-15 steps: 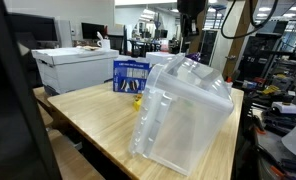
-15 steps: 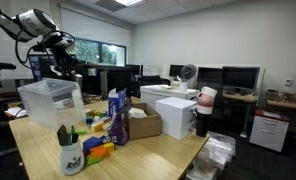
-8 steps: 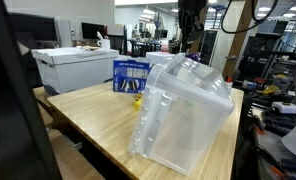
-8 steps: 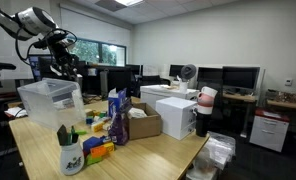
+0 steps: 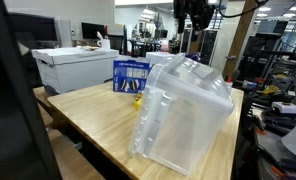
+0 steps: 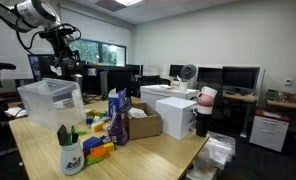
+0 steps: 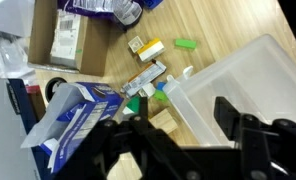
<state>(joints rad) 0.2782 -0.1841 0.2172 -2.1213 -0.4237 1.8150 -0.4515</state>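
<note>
Over the wooden table (image 5: 93,115), I am hovering the claw (image 5: 193,14) at the top of the frame in an exterior view, above the clear plastic bin (image 5: 183,105). In the wrist view its jaws are standing wide, gripping nothing. The bin is filling the right side, with a blue box (image 7: 76,118) lying lower left.

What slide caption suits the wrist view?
Open gripper above a clear plastic bin and small boxes on a wooden table.
</note>
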